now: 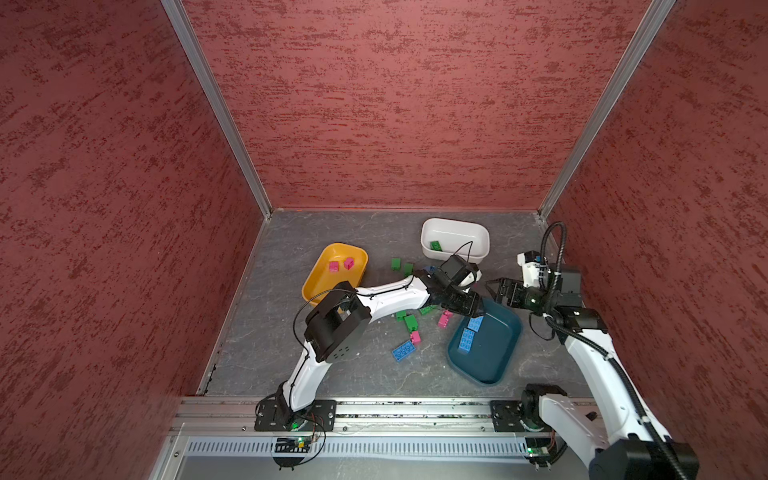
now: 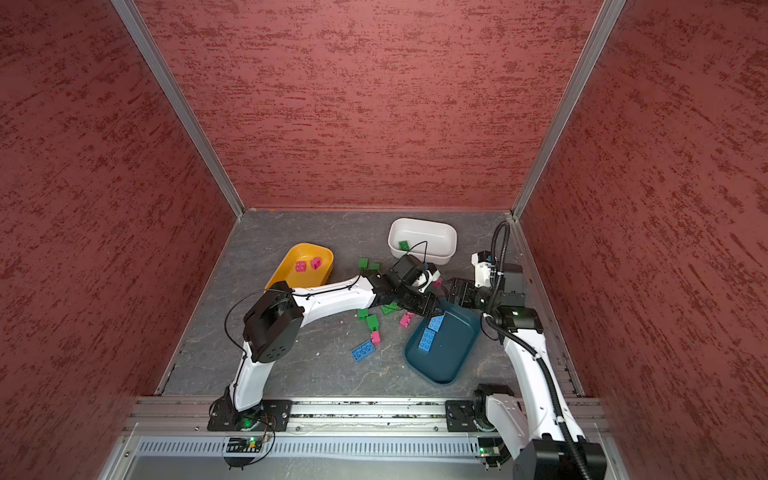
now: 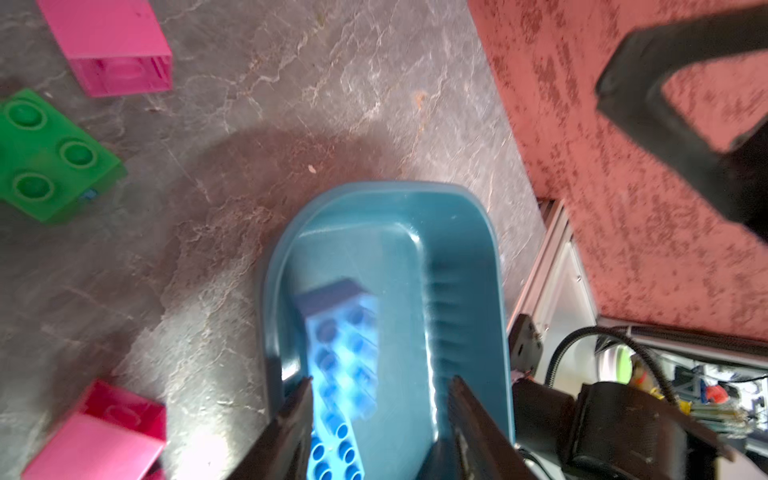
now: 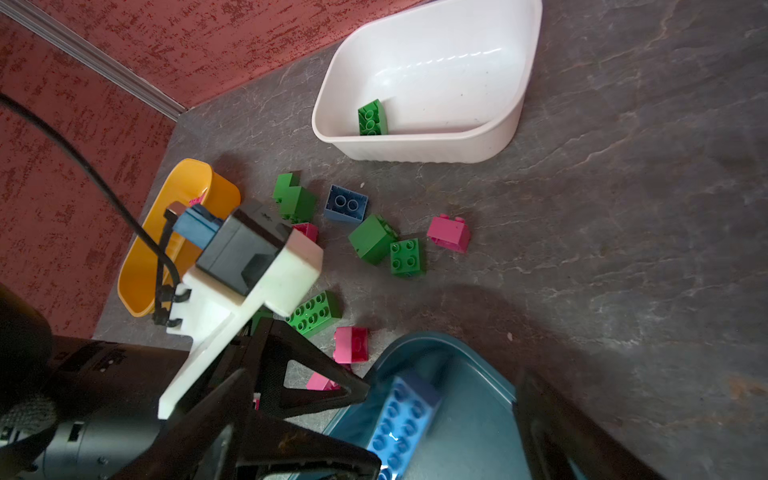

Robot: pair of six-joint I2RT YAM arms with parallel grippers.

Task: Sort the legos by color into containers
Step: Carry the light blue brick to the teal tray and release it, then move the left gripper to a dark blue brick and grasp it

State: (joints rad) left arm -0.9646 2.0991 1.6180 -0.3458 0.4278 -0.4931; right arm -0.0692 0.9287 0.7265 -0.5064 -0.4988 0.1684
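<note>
Counted two blue bricks (image 1: 466, 340) in the teal bin (image 1: 494, 365), just under the left gripper (image 3: 382, 380), jaws apart, nothing held. Noted two pink bricks (image 1: 333, 266) in the yellow bin (image 1: 320, 286), one green brick (image 1: 435, 245) in the white bin (image 1: 461, 232). Saw the right gripper (image 1: 492, 291) spread wide, empty, near the teal bin. Logged loose bricks (image 1: 403, 351), green, pink, blue, on the floor (image 1: 332, 374) between bins.

Teal bin (image 1: 494, 357) holds blue legos (image 1: 466, 338), yellow bin (image 1: 322, 282) pink legos (image 1: 334, 266), white bin (image 1: 461, 237) one green lego (image 1: 436, 245).
</note>
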